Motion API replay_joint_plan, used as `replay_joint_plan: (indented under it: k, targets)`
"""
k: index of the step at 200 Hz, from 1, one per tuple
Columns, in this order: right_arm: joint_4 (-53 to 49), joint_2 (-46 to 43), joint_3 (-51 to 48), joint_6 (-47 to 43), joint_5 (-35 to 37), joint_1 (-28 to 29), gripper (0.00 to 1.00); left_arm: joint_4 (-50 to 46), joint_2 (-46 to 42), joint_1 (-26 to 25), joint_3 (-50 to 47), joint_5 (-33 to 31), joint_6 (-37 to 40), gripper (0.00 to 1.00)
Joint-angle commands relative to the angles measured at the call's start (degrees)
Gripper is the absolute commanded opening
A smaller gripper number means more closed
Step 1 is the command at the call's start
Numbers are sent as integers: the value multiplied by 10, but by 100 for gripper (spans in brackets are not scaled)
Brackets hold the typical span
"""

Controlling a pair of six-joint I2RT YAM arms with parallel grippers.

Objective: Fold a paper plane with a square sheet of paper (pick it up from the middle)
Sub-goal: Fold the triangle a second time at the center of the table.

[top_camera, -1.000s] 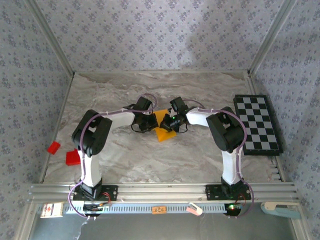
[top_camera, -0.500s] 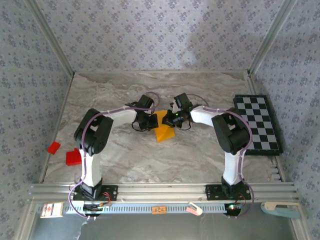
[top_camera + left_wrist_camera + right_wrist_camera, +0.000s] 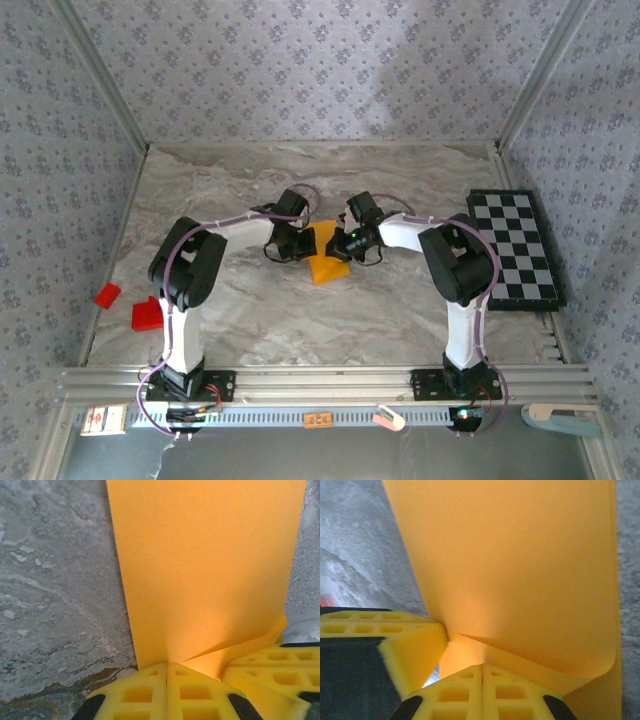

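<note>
The square sheet of paper is orange-yellow and folded, lying on the marble table between the two grippers near the middle. My left gripper pinches its left edge. In the left wrist view its yellow fingertips are pressed together where the paper emerges, with a folded flap running off to the right. My right gripper grips the sheet from the other side. In the right wrist view its tips meet at the paper, close beside the left gripper's fingers.
A black-and-white checkerboard lies along the right edge of the table. Two red blocks sit at the left edge. Patterned walls close in three sides, and an aluminium rail runs along the front.
My right gripper has shifted slightly, while my left has stayed in place. The paper between them looks about as wide and as folded as before.
</note>
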Motion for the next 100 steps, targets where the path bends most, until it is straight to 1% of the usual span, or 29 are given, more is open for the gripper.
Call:
replay_joint_plan:
  k: [1, 35, 60, 80, 100]
  targets:
    - [-19, 12, -13, -7, 12, -1, 1, -49, 33, 1, 6, -26, 23, 0]
    - [1, 16, -32, 21, 27, -1, 1, -57, 41, 7, 21, -23, 48, 0]
    - [11, 23, -43, 40, 39, 4, 0, -65, 27, 10, 36, -15, 60, 0]
    - [14, 30, -50, 50, 45, 4, 0, -57, -4, 11, 42, 11, 50, 0]
    - [2, 33, -50, 50, 56, 4, 0, -27, -44, 10, 26, 46, 23, 5]
